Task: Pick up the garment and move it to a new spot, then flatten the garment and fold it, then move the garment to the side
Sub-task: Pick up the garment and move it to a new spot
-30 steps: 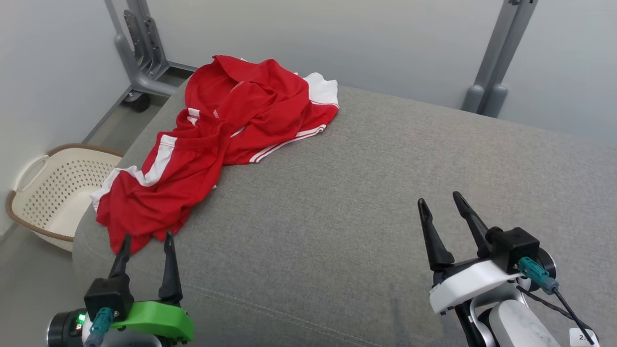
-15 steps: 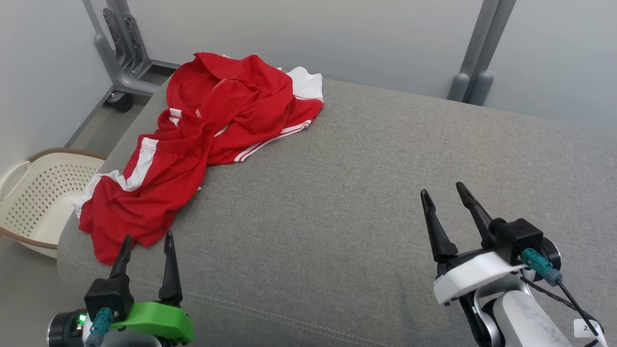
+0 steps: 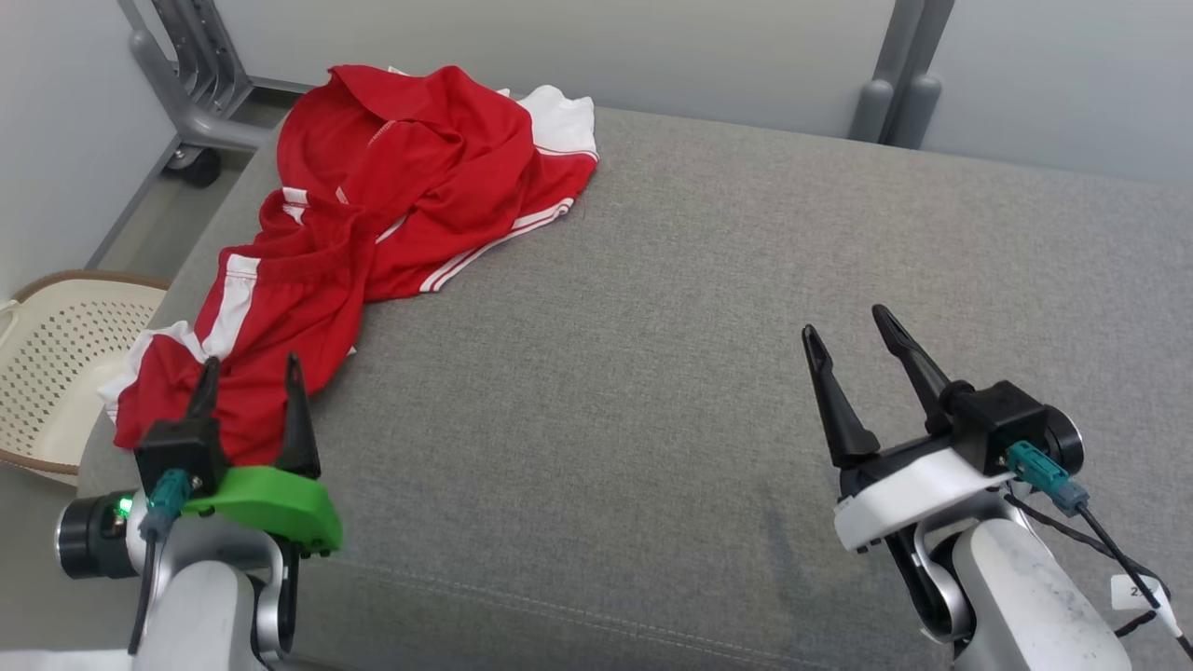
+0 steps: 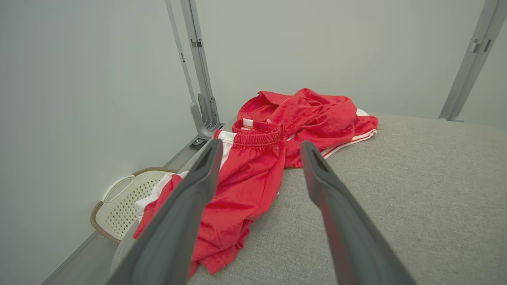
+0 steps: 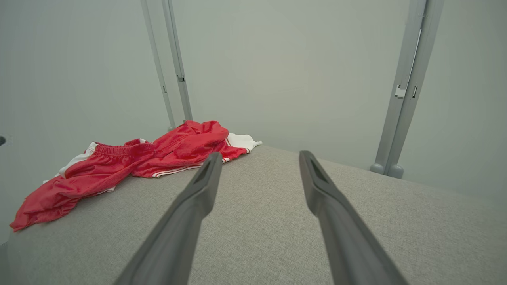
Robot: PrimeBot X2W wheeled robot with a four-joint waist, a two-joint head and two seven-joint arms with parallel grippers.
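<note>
A crumpled red garment with white stripes and an elastic waistband lies along the far left of the grey cushioned surface; its near end hangs over the left edge. It also shows as red garment and red garment. My left gripper is open, its fingers over the garment's near end, nothing between them. My right gripper stands open over bare cushion at the right, well away from the garment. Left fingers and right fingers stand spread wide.
A cream perforated laundry basket sits on the floor at the left, below the cushion's edge. Grey metal frame posts stand behind the cushion at left, more posts at right, with a pale wall beyond.
The head camera has tilted, shifting the whole picture. My left gripper has moved forward, so its fingertips now overlap the garment's near end. The right gripper has shifted slightly.
</note>
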